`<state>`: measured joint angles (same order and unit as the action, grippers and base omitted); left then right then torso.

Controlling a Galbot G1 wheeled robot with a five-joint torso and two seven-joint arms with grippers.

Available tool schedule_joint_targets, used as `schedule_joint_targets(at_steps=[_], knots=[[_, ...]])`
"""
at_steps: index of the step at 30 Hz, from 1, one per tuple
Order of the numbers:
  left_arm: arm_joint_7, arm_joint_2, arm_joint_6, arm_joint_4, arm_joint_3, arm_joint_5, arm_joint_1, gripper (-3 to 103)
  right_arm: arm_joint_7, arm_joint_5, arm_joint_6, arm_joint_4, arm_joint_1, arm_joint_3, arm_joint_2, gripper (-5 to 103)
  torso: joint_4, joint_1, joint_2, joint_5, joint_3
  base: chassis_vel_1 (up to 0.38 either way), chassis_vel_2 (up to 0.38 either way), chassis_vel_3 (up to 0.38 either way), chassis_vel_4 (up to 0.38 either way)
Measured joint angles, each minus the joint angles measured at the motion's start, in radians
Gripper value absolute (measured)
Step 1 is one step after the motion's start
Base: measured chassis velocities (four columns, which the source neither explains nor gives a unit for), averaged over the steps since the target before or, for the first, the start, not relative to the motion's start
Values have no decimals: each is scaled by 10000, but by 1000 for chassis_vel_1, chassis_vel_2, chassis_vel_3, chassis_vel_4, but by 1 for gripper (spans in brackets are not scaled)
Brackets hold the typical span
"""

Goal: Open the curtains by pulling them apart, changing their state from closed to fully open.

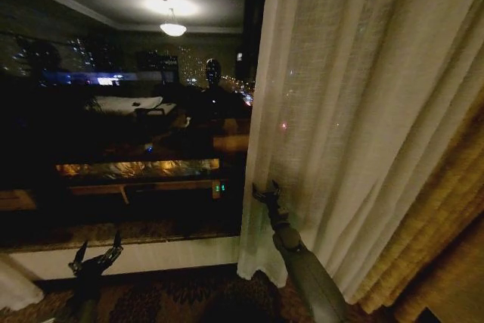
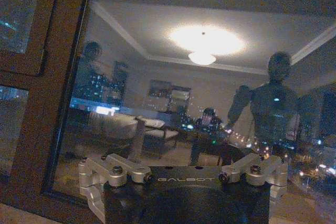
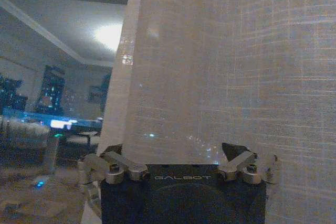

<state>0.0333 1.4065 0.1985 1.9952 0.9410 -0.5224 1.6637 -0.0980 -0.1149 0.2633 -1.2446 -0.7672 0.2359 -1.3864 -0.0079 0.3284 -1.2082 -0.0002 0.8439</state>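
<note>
The right sheer cream curtain (image 1: 355, 111) hangs in pleats over the right half of the head view. Its inner edge stands near the middle of the window. My right gripper (image 1: 265, 189) is open, raised at that inner edge low down, right against the fabric. In the right wrist view the curtain (image 3: 220, 66) hangs just in front of the gripper, with one finger (image 3: 234, 153) showing against the weave. My left gripper (image 1: 96, 251) is open and low at the left, in front of the sill, holding nothing. A bit of pale fabric (image 1: 11, 287) shows in the lower left corner.
The bare dark window glass (image 1: 121, 111) spans the left and middle and mirrors the lit room and the robot. A thick golden drape (image 1: 439, 240) hangs at the far right behind the sheer panel. A white sill and wall strip (image 1: 151, 256) runs below the glass above patterned carpet.
</note>
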Motion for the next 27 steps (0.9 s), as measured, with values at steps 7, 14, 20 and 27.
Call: schedule_joint_targets(at_steps=[7, 14, 20, 27], knots=[[0, 0, 0, 0, -4, 0, -4, 100, -32, -1, 157, 254, 206, -9, -70, 77, -3, 17, 10, 2, 7, 0, 0, 0, 0], [0, 0, 0, 0, -4, 0, -4, 100, -14, -27, 188, 275, 232, -16, -77, 54, -1, 9, 7, 1, 3, 0, 0, 0, 0], [0, 0, 0, 0, -4, 0, -4, 100, 207, -115, 244, 279, 186, -3, -89, 33, -2, 11, 8, 2, 4, 0, 0, 0, 0], [0, 0, 0, 0, -4, 0, -4, 100, 459, 24, 619, 387, 145, 216, -214, 6, -1, 10, 7, 1, 4, 0, 0, 0, 0]])
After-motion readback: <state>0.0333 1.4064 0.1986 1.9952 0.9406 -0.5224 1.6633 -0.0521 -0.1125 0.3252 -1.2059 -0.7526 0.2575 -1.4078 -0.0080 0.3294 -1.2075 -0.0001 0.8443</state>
